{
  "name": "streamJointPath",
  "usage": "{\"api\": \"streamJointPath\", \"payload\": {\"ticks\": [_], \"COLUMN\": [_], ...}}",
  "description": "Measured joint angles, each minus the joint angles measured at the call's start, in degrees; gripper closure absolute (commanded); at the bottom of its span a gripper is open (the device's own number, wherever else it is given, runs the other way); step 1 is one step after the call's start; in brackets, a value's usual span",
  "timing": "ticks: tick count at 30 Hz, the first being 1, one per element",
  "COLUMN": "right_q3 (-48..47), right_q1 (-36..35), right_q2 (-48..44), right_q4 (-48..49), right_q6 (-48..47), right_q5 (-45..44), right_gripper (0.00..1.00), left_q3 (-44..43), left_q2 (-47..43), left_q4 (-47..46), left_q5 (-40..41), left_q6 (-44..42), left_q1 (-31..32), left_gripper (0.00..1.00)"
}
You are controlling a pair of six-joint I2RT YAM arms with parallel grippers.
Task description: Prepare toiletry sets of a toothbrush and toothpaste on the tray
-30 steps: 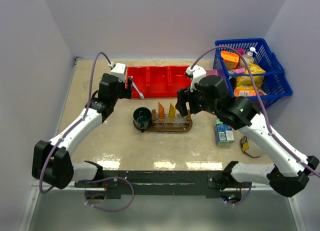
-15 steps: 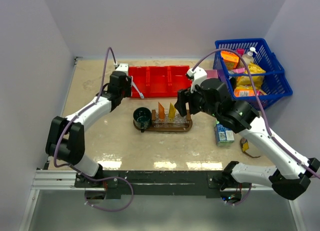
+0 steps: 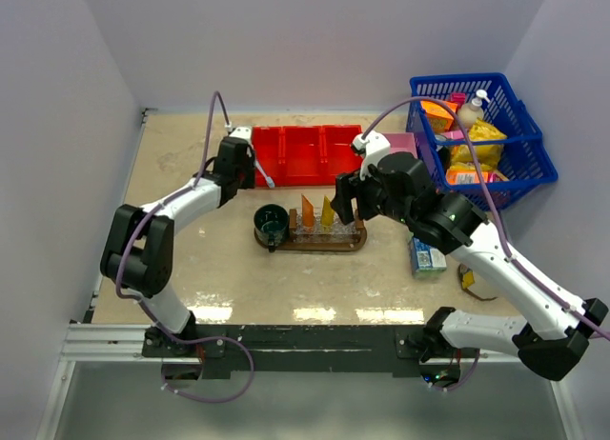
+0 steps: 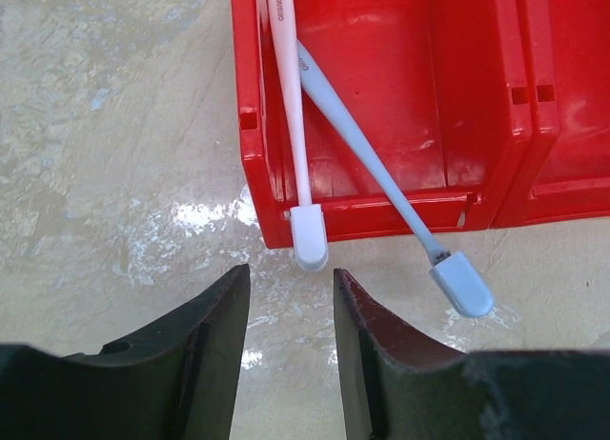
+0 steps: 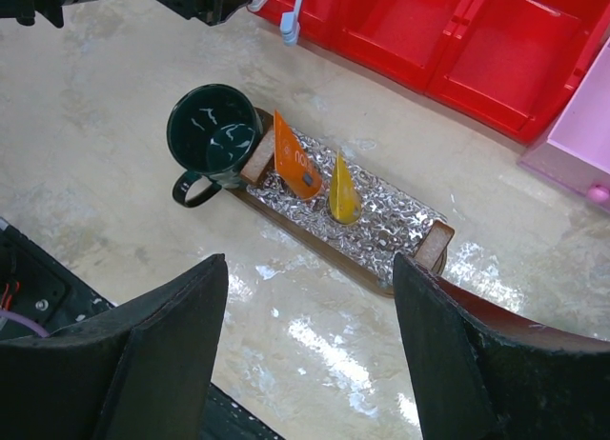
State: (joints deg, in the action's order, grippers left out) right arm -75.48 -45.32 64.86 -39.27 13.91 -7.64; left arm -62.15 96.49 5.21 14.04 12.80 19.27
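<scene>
Two slim toothbrushes lean over the front wall of the red bin, heads down: a whitish one and a paler blue-white one. The blue-white one also shows in the top view. My left gripper is open and empty, its tips just short of the whitish brush's head; it also shows in the top view. The brown tray holds a deep orange toothpaste tube and a yellower tube, both upright. My right gripper is wide open and empty, hovering above the tray's near right side.
A dark green mug stands on the tray's left end. A pink box sits right of the red bin. A blue basket of goods stands at the back right. A small carton lies right of the tray.
My left arm has stretched out and its gripper has closed in on the toothbrushes at the red bin's front left corner. My right gripper has barely moved.
</scene>
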Motion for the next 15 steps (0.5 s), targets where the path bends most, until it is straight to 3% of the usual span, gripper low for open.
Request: {"api": "streamJointPath", "payload": {"ticks": [15], "right_q3": [1.86], "right_q1": [0.0], "right_q2": [-0.04], "right_q4": [1.2], "right_q6": [0.24], "right_q5": [1.16], "right_gripper": [0.28], "left_q3": [-2.36], "left_q2": [4.57], "left_q4": [-0.83], "left_q5": [-1.11], "left_q6": [0.22], "left_q1": [0.0], "left_gripper": [0.59]}}
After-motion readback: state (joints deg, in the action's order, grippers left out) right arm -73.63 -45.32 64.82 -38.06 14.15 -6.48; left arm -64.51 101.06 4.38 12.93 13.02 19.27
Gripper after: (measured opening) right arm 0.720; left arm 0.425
